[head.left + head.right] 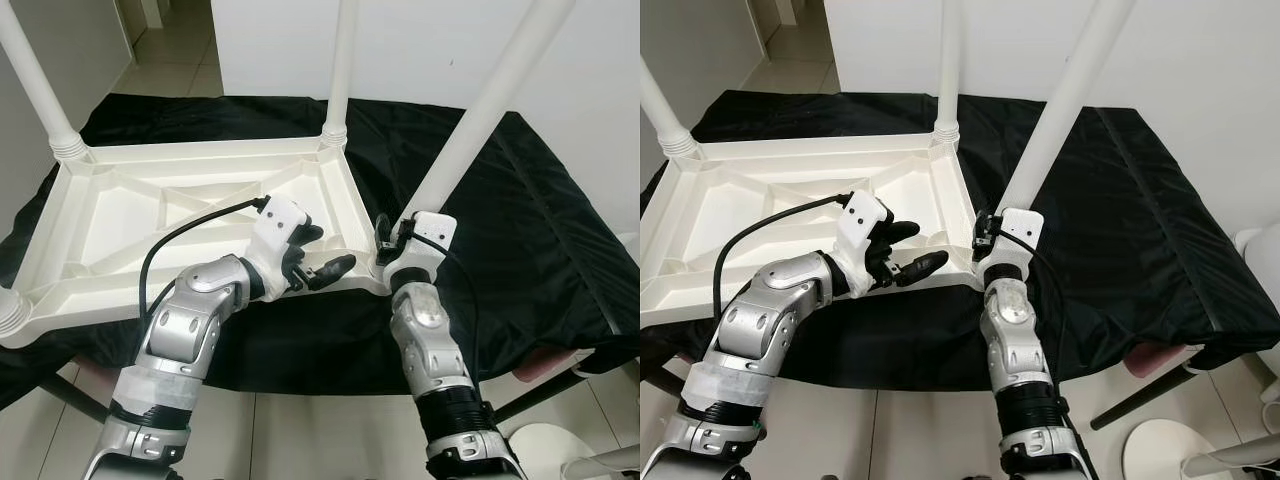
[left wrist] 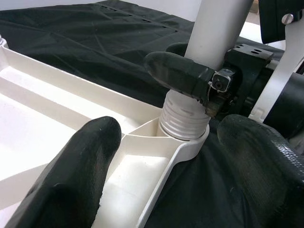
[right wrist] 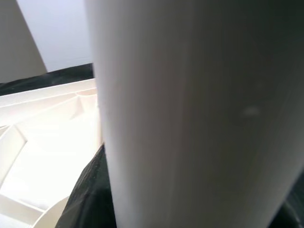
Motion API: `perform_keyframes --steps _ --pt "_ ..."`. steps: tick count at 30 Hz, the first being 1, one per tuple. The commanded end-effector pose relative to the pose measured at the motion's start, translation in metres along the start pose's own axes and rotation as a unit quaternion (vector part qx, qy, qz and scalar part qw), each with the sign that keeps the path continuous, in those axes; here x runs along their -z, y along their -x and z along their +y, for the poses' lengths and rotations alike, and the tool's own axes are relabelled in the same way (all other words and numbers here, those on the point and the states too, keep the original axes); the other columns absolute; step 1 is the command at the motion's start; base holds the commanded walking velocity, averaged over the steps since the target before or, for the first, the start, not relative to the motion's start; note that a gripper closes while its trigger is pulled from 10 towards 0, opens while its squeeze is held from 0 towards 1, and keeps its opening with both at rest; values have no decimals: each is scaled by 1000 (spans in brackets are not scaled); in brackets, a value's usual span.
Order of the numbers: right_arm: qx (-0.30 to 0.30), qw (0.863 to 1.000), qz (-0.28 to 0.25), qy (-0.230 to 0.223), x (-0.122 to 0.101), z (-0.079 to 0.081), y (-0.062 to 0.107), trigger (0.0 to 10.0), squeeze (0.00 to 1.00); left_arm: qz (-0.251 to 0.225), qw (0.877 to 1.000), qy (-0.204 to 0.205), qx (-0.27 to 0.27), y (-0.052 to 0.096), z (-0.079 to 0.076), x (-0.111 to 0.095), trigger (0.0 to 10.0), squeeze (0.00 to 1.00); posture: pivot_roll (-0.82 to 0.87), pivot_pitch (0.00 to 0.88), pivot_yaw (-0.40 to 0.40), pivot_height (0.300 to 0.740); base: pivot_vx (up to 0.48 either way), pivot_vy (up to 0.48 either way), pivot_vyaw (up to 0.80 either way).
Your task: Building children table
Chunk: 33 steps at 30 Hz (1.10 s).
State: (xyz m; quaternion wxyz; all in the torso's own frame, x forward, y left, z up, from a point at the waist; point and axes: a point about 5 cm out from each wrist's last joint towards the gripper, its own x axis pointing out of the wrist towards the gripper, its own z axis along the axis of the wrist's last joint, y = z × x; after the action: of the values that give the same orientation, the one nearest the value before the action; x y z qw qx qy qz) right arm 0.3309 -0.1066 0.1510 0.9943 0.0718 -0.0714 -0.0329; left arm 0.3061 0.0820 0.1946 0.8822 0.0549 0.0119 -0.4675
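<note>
A white plastic table top (image 1: pixel 150 215) lies upside down on a black cloth. At its near right corner a long white leg (image 1: pixel 480 110) rises at a slant, its threaded end (image 2: pixel 183 118) sitting in the corner socket. My right gripper (image 1: pixel 385 240) is shut on this leg just above the socket; one of its black fingers (image 2: pixel 180 76) wraps the leg in the left wrist view. My left gripper (image 1: pixel 318 258) is open, hovering over the table's near rim just left of that corner, holding nothing. The same leg (image 3: pixel 190 114) stands very close in the right wrist view.
Other white legs stand in the far right corner (image 1: pixel 340 70), the far left corner (image 1: pixel 35 80) and the near left corner (image 1: pixel 10 310). The black cloth (image 1: pixel 540 220) covers the surface and spreads right. A white round object (image 1: pixel 545 450) sits on the tiled floor at the lower right.
</note>
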Motion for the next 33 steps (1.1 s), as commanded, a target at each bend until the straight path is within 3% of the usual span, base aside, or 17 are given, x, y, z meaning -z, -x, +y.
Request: perform_keyframes --steps 1,4,12,22,26,27,33 --pt "9 998 67 18 28 -6 9 10000 0 -6 998 -8 -63 0 7 -4 10000 0 -1 86 -13 740 0 0 0" --pt "-29 996 58 57 24 -3 6 10000 0 -8 998 -9 -66 0 8 -5 10000 0 0 85 -20 740 0 0 0" --pt "-46 994 63 78 19 -19 0 10000 0 -10 997 -7 -71 1 8 -5 10000 0 -4 87 -22 740 0 0 0" --pt "-44 994 77 71 26 -18 5 10000 0 -11 997 -9 -72 0 9 -5 10000 0 -4 88 -23 740 0 0 0" --pt "-5 995 84 54 30 -17 7 10000 0 -12 997 -10 -72 0 9 -6 10000 0 -2 85 -20 740 0 0 0" --pt "49 994 83 43 30 -18 5 10000 0 -12 997 -9 -72 0 9 -6 10000 0 -3 84 -19 740 0 0 0" --pt "112 990 70 55 29 -18 5 10000 0 -14 997 -9 -72 -1 9 -7 10000 0 0 82 -21 740 0 0 0"
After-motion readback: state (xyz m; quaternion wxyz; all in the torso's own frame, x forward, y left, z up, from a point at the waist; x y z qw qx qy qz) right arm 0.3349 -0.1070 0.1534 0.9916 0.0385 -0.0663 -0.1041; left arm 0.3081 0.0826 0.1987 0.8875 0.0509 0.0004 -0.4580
